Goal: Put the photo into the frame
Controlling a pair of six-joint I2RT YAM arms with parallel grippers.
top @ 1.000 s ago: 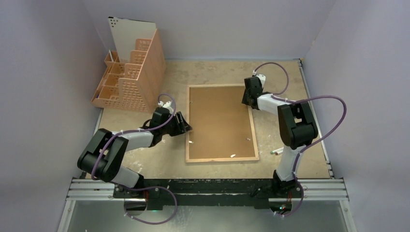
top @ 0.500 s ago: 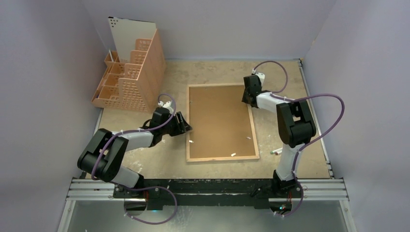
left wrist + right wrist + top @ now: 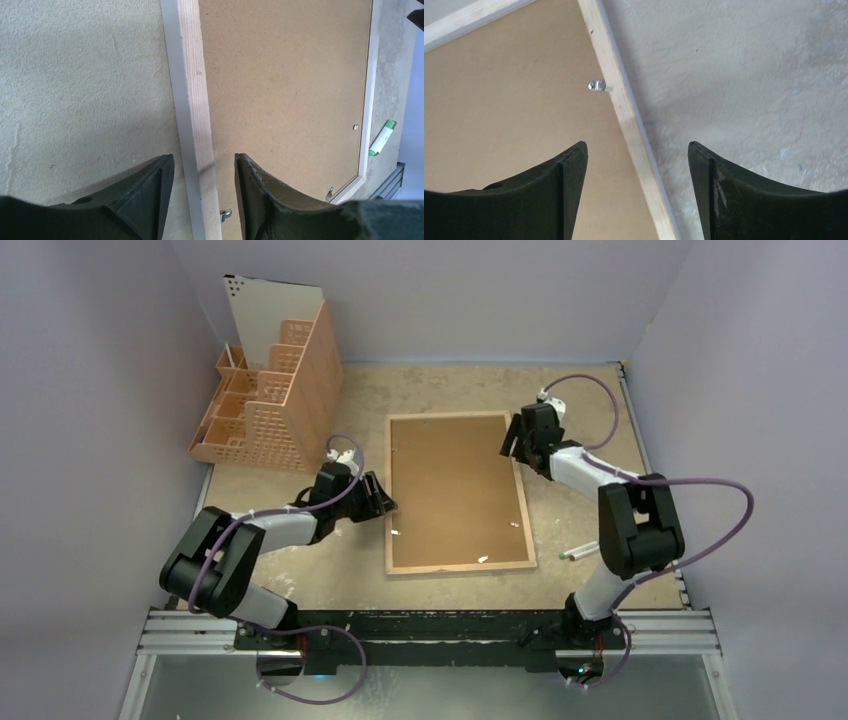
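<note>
With left tool [image 3: 202, 159] and right tool [image 3: 636, 146] open astride opposite rails of the frame [image 3: 192, 75], move the right tool along its rail toward the front, to the next metal clip.

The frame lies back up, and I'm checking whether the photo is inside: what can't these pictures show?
- Photo: none visible; in every view the backing board covers the inside of the frame.
- Pane and front: face down against the table.
- Retaining clips: most are too small in the top view to tell whether they are turned.

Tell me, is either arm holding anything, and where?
Nothing seems held: the left fingers and right fingers each straddle a rail of the frame, gaps showing.
</note>
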